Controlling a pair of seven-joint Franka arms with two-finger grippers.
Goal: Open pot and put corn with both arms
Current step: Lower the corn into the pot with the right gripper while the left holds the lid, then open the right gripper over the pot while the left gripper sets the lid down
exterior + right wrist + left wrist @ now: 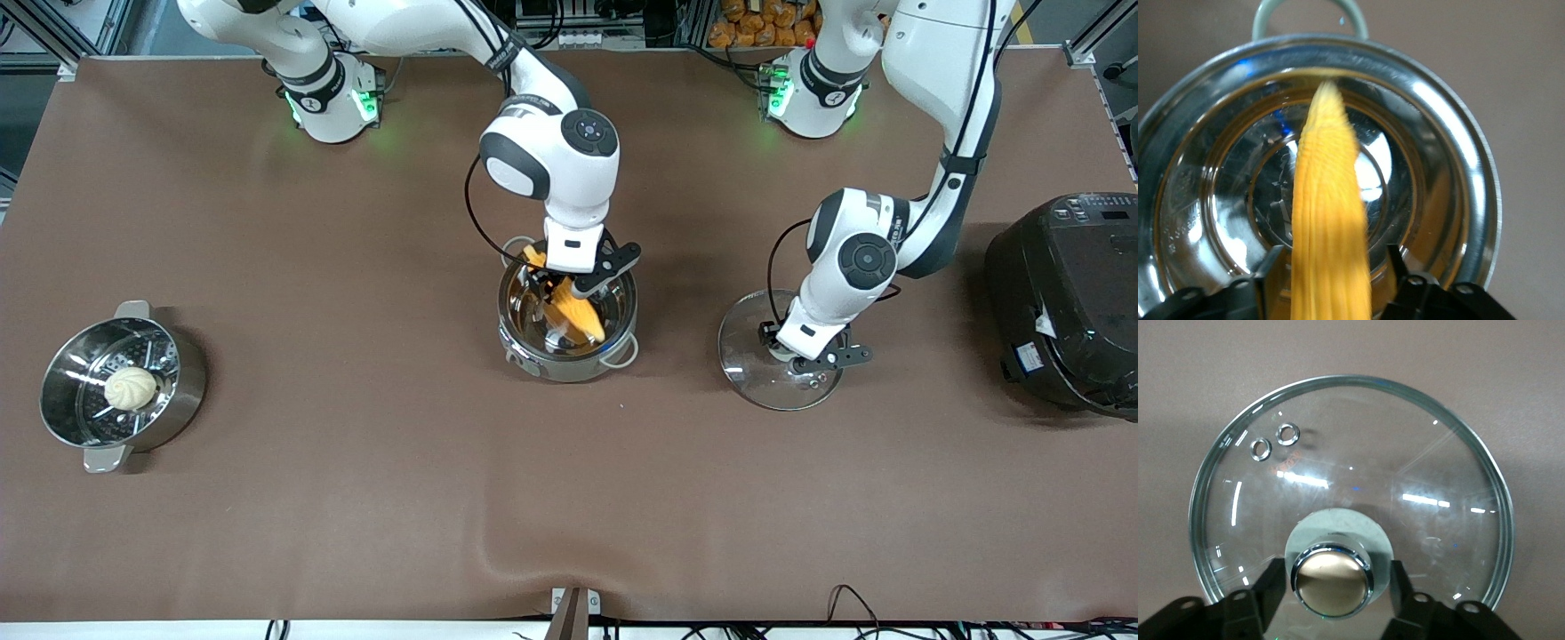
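A round steel steamer pot (pixel 123 382) with a white bun (pixel 131 388) is left untouched at the right arm's end of the brown counter (pixel 356 498). Mid-counter, the tapered yellow-orange corn cob (pixel 576 313) is being released by the right claw (pixel 569 289), slanting into the open shiny steel pot (pixel 567 356). The clear glass lid (pixel 756 364) is parked beside the pot, toward the black cooker (pixel 1067 302); the left claw (pixel 1331 587) stands apart around the coppery knob (pixel 1331 579).

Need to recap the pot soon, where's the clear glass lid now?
The clear glass lid lies flat on the table beside the shiny steel pot, toward the left arm's end, with the left gripper at its knob.
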